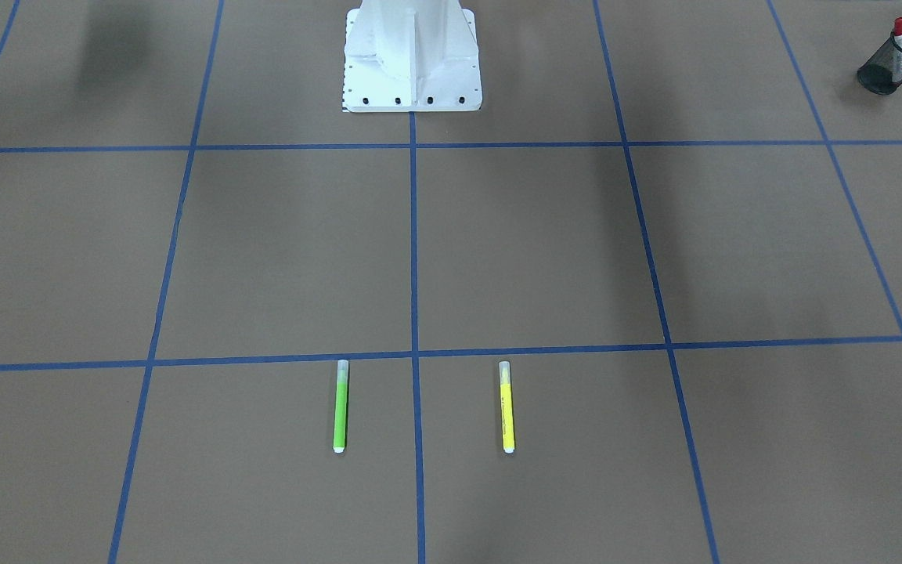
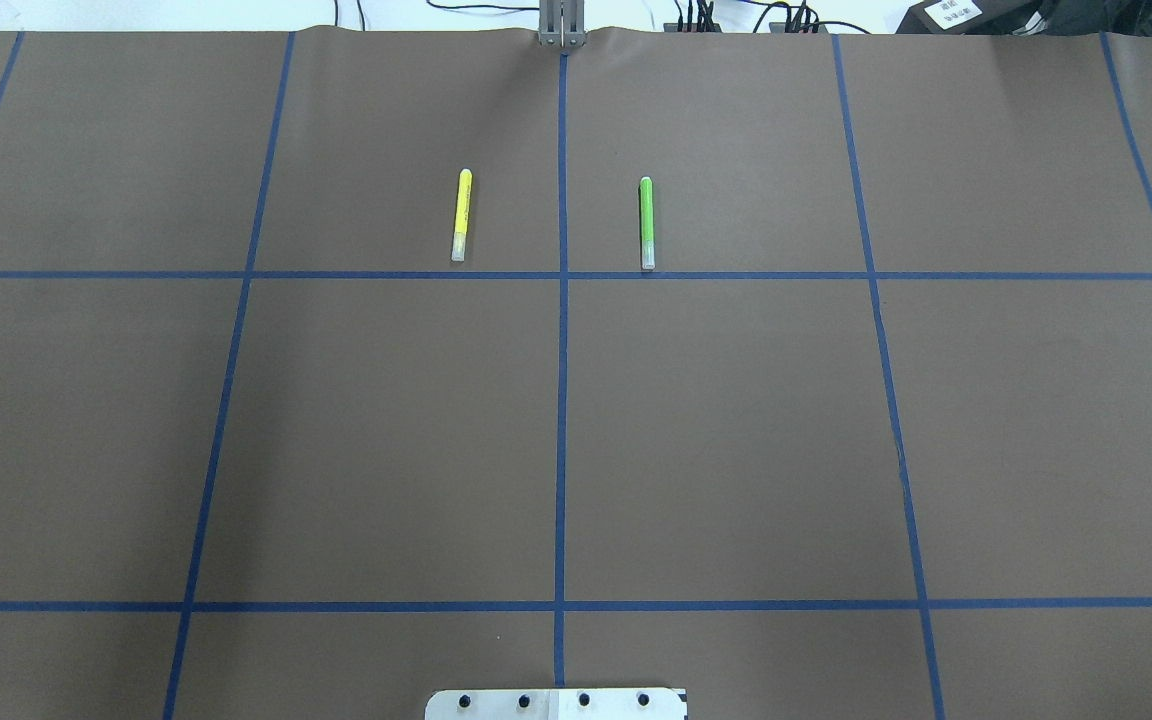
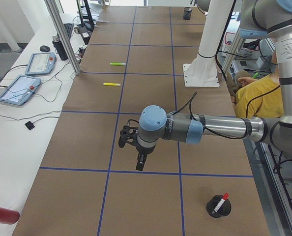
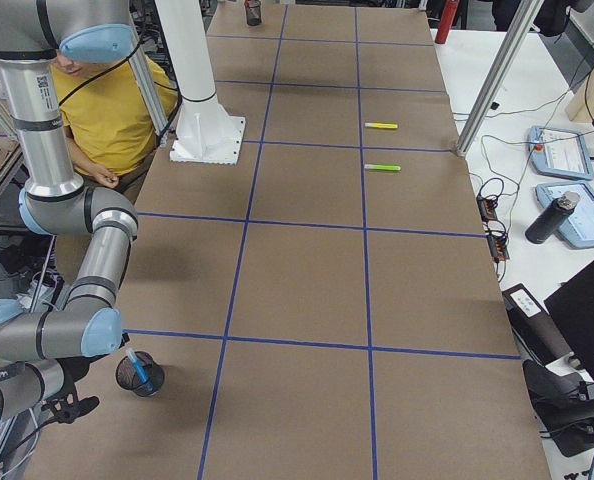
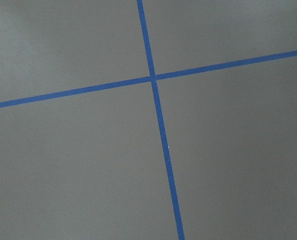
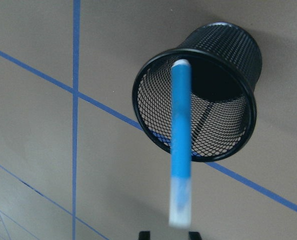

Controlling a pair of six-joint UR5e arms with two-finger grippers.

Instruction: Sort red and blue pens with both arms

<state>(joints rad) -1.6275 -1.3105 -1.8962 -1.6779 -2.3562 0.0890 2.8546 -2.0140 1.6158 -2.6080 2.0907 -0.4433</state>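
Note:
The red pen (image 1: 898,47) stands tilted in a black mesh cup (image 1: 885,66) at the table's corner on my left side. The exterior left view shows the same red pen (image 3: 219,202) and cup (image 3: 212,209). My left gripper (image 3: 141,161) hangs over bare table away from that cup; it is open. The blue pen (image 6: 181,140) leans blurred in a second mesh cup (image 6: 238,60), white end up. My right gripper (image 6: 169,234) is just above its cap end, fingers apart and not touching it. The exterior right view also shows this blue pen (image 4: 140,372).
A green pen (image 2: 647,222) and a yellow pen (image 2: 462,215) lie parallel on the far side of the brown, blue-taped table. The white pedestal base (image 1: 412,55) stands at the robot's edge. A person in a yellow shirt (image 4: 117,110) sits behind the robot.

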